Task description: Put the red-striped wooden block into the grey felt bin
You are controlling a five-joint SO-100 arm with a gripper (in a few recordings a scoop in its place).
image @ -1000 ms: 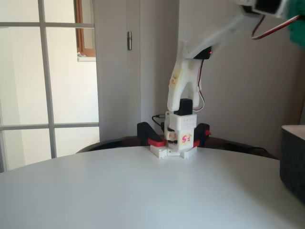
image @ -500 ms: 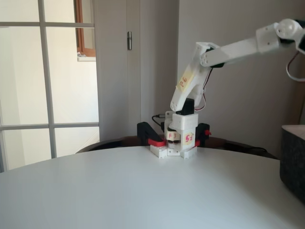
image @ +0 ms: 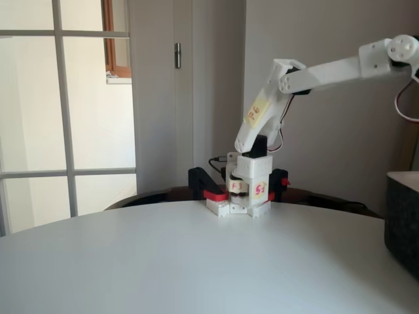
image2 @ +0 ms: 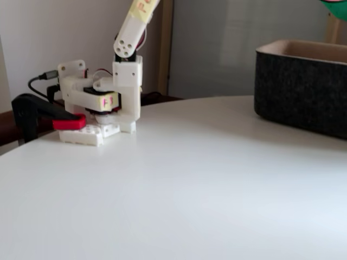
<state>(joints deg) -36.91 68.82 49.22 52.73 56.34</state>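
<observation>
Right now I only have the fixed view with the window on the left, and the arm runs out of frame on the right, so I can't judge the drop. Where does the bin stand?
Observer: In a fixed view the grey felt bin stands on the table, to the right of the arm's base and apart from it, with its lighter rim in sight.
Operator: Is the gripper over it?
Observer: A green sliver, likely the gripper, sits at the picture's top edge, above the bin's right part.
Operator: Open or shut?
Observer: Too little of it shows. I cannot tell that, nor whether it holds the red-striped wooden block.
</observation>
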